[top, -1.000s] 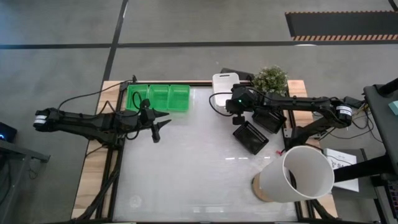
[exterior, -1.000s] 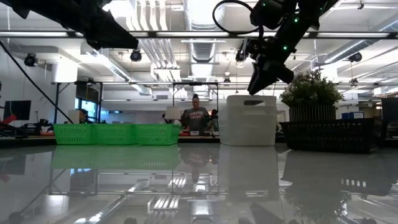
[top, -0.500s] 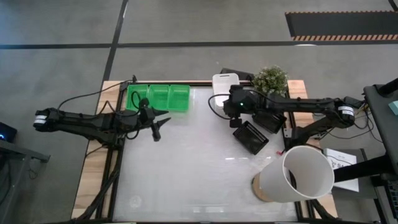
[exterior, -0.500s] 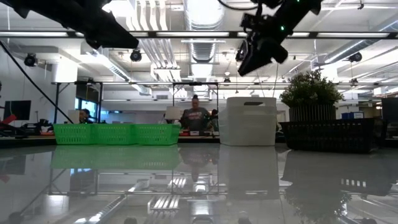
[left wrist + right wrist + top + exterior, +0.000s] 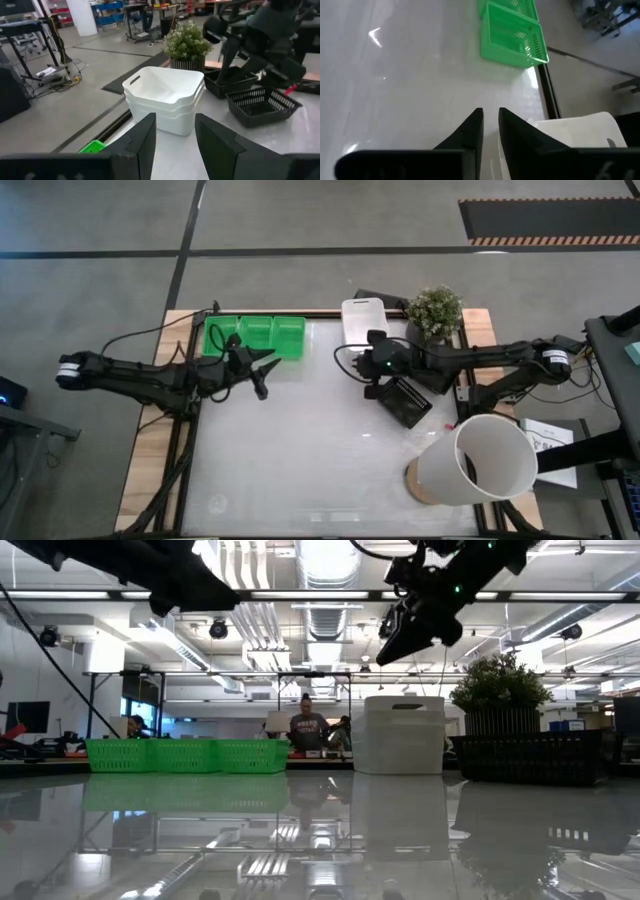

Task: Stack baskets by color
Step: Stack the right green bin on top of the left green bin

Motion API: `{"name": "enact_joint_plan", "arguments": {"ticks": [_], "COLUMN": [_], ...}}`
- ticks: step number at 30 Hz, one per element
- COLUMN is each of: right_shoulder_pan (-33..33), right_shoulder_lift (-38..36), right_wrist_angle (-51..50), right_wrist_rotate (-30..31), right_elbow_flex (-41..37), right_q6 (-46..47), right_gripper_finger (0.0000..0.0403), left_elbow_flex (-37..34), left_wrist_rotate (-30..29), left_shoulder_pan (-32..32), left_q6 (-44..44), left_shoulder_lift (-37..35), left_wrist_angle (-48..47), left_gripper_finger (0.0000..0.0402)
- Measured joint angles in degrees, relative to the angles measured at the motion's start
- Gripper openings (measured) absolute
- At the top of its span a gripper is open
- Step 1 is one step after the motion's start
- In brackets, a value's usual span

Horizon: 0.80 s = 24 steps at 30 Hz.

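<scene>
Fingers of your right gripper (image 5: 490,127) stand close together, holding nothing; your left gripper (image 5: 175,135) shows a moderate gap, also empty. High view: green baskets (image 5: 255,337) sit upper left, white baskets (image 5: 362,315) top centre, one black basket (image 5: 404,401) right of centre below that arm. Low view: right gripper (image 5: 400,635) hangs upper right. You're between picks; next, grasp the loose black basket's rim.

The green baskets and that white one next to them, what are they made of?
The green baskets look like moulded plastic in a bright colour, with walls perforated in a fine grid. The white baskets, in fact three nested, look like smooth, slightly translucent plastic with solid walls and a cut-out handle slot. The finish seems matte, though that is hard to tell.
</scene>
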Motion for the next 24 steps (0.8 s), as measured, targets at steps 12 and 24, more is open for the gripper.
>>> {"name": "enact_joint_plan", "arguments": {"ticks": [12,24], "right_shoulder_pan": [1.34,5.35], "right_shoulder_lift": [-0.22,-0.26], "right_wrist_angle": [9.25,29.52], "right_wrist_rotate": [-9.63,-16.66], "right_elbow_flex": [-5.83,-15.70], "right_q6": [-2.89,-6.06], "right_gripper_finger": [0.0017,0.0017], "left_elbow_flex": [6.79,18.02], "left_wrist_rotate": [9.30,16.93], "left_shoulder_pan": [2.11,7.81], "left_q6": [-3.55,-3.67], "left_shoulder_lift": [13.22,26.79], "left_wrist_angle": [-5.17,-26.22], "left_gripper_finger": [0.0121,0.0121]}}
